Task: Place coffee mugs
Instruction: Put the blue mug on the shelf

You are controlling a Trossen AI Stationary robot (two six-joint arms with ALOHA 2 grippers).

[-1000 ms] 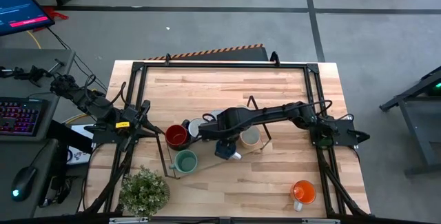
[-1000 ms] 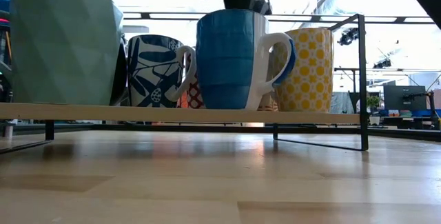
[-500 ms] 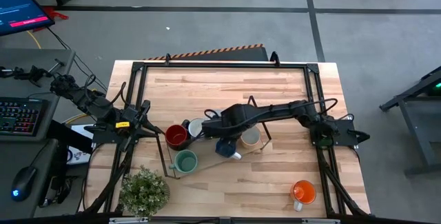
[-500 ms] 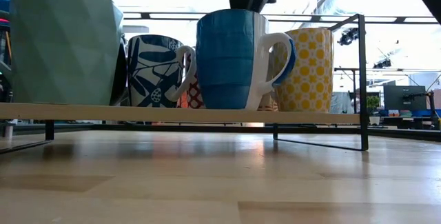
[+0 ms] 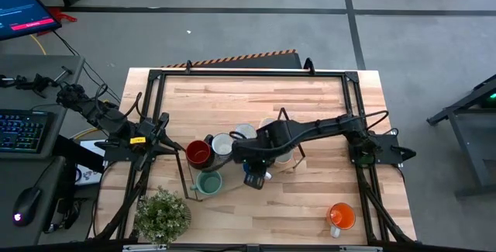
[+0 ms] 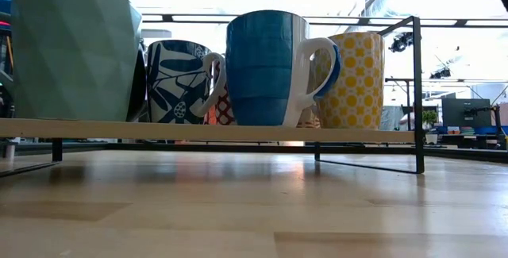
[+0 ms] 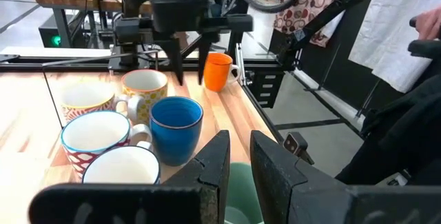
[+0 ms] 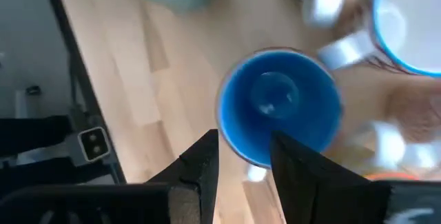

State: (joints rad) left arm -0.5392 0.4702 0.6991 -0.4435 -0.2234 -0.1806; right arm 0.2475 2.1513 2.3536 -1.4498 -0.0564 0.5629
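Potted plant (image 5: 163, 215) on table (image 5: 232, 97) corner.

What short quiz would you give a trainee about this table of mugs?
1. True or false: the right gripper grips the blue mug.
2. What colour is the mug standing alone near a corner of the table?
3. The potted plant stands nearest: A) the blue mug, B) the teal mug, C) the dark red mug.

Key: 1 false, it hangs open above the mug. 2 orange: the orange mug. 3 B.
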